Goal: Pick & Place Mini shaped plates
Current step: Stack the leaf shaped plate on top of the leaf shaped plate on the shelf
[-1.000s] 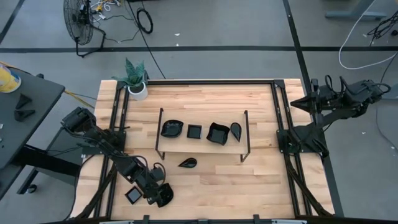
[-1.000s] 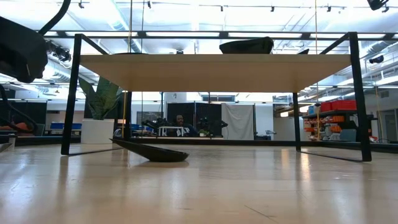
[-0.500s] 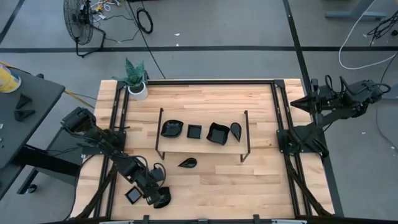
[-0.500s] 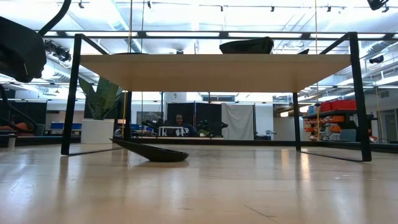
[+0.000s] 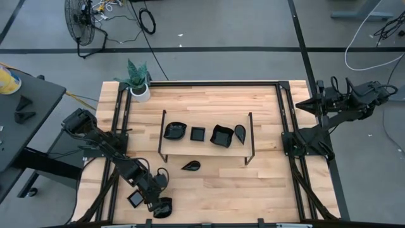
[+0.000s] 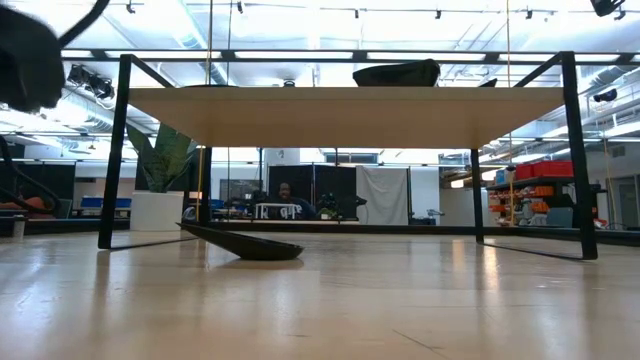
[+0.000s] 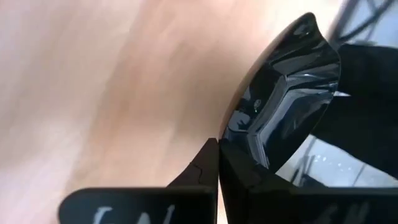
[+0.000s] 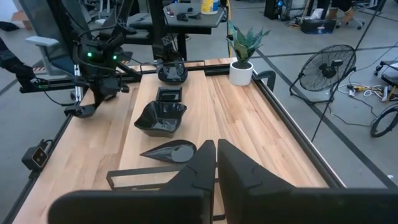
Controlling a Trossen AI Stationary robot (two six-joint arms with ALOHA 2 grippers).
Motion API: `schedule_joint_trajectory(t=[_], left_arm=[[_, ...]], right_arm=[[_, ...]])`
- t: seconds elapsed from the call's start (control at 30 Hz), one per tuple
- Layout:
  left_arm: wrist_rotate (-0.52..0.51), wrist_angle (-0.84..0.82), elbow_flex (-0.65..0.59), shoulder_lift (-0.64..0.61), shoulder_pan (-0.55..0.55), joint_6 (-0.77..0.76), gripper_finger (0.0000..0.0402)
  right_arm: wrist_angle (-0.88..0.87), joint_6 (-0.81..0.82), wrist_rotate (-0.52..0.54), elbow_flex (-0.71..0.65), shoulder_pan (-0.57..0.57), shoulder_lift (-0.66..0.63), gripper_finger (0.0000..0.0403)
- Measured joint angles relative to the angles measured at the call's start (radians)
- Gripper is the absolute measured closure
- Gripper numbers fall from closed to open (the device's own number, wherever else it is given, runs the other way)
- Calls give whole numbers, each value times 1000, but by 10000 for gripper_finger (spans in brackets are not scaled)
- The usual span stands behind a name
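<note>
From above, the left pincer (image 5: pixel 159 206) is down at the near left corner of the desk (image 5: pixel 215 101), squeezed onto the edge of a small black plate (image 5: pixel 163 208). A square plate (image 5: pixel 135 199) lies just beside it on the wood. Four more plates sit in a row on the raised shelf (image 5: pixel 209 151): a wavy plate (image 5: pixel 174 131), a little square plate (image 5: pixel 198 133), a bigger square dish (image 5: pixel 221 135) and a teardrop plate (image 5: pixel 240 132) whose long way runs front to back. A second teardrop plate (image 5: pixel 190 166) lies on the desk in front of the shelf, its long way running side to side, tip to the left. The right pincer (image 5: pixel 315 102) waits far off at the right edge. From desk height, that low teardrop plate (image 6: pixel 243 243) lies flat under the shelf top (image 6: pixel 340 100). The left wrist view shows the held plate (image 7: pixel 283 106) pinched by its rim between the clenched fingers (image 7: pixel 199 171), tilted up on edge. The right wrist view shows its own pincer (image 8: pixel 216 163) squeezed closed with nothing in it, looking down the row of plates. These plates look hard, shiny and slippery, light, and likely to chip if dropped. The thin rim is the best place to pinch.
</note>
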Motion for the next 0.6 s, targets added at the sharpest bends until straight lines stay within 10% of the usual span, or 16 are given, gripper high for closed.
schedule_joint_trajectory(t=[0.6], left_arm=[[-189, -201, 97, -323, 121, 42, 401]], right_arm=[[0, 0, 0, 0, 0, 0, 380]])
